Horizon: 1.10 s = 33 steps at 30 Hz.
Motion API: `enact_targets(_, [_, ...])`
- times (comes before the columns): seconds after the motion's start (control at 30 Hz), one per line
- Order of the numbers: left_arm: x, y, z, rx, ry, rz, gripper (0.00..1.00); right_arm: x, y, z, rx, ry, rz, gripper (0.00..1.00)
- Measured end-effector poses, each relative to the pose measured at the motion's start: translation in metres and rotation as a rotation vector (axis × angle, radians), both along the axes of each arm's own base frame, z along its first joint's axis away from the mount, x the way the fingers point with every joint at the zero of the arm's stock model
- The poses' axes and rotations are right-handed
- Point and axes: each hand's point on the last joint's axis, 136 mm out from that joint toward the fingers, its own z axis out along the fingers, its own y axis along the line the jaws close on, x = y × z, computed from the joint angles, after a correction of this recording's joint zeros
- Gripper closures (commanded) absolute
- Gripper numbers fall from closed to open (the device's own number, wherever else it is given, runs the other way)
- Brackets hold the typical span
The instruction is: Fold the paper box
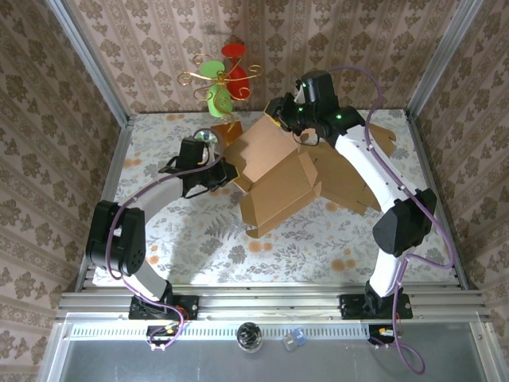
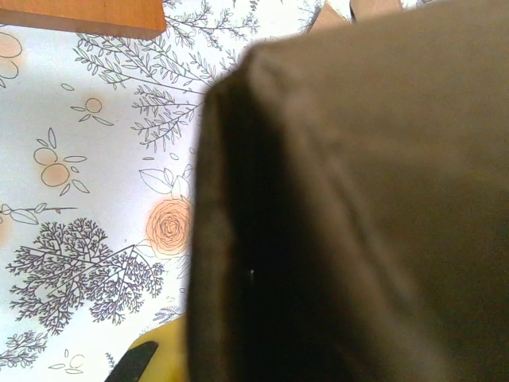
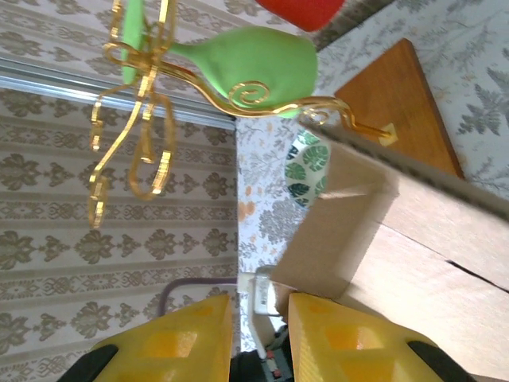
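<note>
The brown paper box [image 1: 274, 171] lies half folded in the middle of the floral table, its flaps spread out to the right. My left gripper [image 1: 223, 172] is at the box's left edge and shut on a flap. In the left wrist view that flap [image 2: 358, 199] looms dark and close, hiding the jaws apart from one yellow finger [image 2: 155, 354]. My right gripper [image 1: 288, 119] hovers over the box's far corner. In the right wrist view it [image 3: 258, 306] is nearly shut with nothing between its fingers, and the box's corner [image 3: 350, 231] sits just beyond the right finger.
A gold wire ornament with green and red shapes [image 1: 220, 78] stands on a wooden base [image 1: 228, 127] at the back, close to the box's far corner. A leaf-patterned dish [image 1: 204, 136] sits beside it. Patterned walls enclose the table on three sides.
</note>
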Motion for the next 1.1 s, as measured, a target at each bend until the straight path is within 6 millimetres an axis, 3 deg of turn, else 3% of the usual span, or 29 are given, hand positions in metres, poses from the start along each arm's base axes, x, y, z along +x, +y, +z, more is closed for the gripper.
enact_targets(0.13, [-0.001,0.0,0.001,0.0,0.0,-0.001,1.0,-0.003,-0.002,-0.01,-0.026,0.017,0.01,0.69])
enact_targets(0.3, [-0.003,0.001,-0.002,0.013,0.001,-0.015,1.0,-0.008,-0.018,0.016,-0.046,-0.069,0.025,0.66])
enact_targets(0.47, [-0.008,-0.002,0.0,0.01,-0.009,-0.058,1.0,-0.001,-0.075,0.061,-0.056,-0.201,-0.023,0.59])
enact_targets(0.6, [-0.013,-0.007,0.006,-0.02,-0.019,-0.108,1.0,0.003,-0.111,0.072,-0.055,-0.246,-0.013,0.62])
enact_targets(0.7, [-0.016,-0.012,0.013,-0.05,-0.031,-0.148,1.0,0.005,-0.115,0.061,-0.062,-0.249,0.057,0.64])
enact_targets(0.97, [-0.017,-0.011,0.025,-0.098,-0.05,-0.191,1.0,-0.012,-0.085,0.003,0.019,-0.182,0.265,0.62])
enact_targets(1.1, [-0.017,-0.011,0.025,-0.101,-0.052,-0.195,1.0,-0.019,-0.078,-0.012,0.065,-0.168,0.302,0.62])
